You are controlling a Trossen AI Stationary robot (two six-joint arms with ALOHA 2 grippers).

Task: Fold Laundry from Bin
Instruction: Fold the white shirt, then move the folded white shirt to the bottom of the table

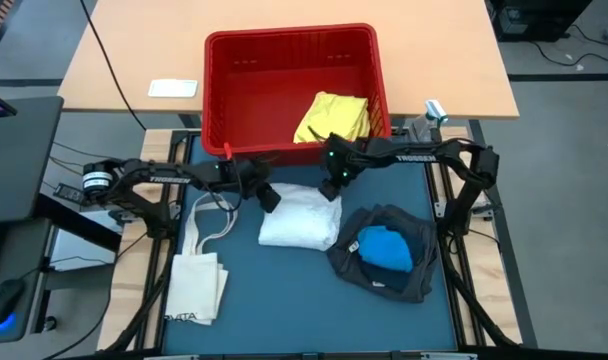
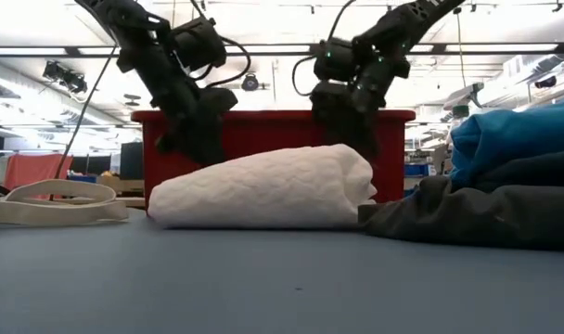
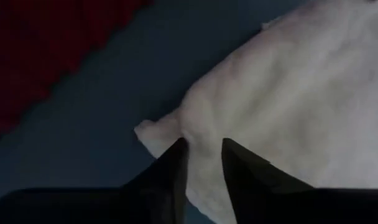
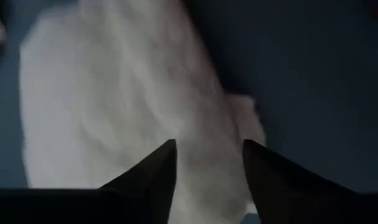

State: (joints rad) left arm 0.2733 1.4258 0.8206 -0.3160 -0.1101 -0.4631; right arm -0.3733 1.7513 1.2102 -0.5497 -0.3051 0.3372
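Observation:
A folded white textured cloth [image 1: 300,218] lies flat on the blue mat, just in front of the red bin [image 1: 222,90]. A yellow piece [image 1: 332,118] lies inside the bin at its near right corner. My left gripper [image 1: 269,195] hovers at the cloth's far left corner [image 3: 153,132], fingers slightly apart. My right gripper [image 1: 331,188] is at the cloth's far right corner [image 4: 246,118], open wider. Both slant down from the far side. A bright blue piece [image 1: 386,248] rests on a dark grey one [image 1: 369,272] at the right. My left gripper has white cloth showing in the narrow gap between its fingers [image 3: 176,155], but I cannot tell whether they touch it. My right gripper stands with its fingers [image 4: 161,158] apart over the cloth's corner; whether they touch it cannot be told either.
A cream tote bag [image 1: 196,285] with long handles [image 1: 212,215] lies on the mat's left side. The bin's near wall stands right behind both grippers. A white card [image 1: 172,88] lies on the wooden table beyond. Bare mat shows along the near edge.

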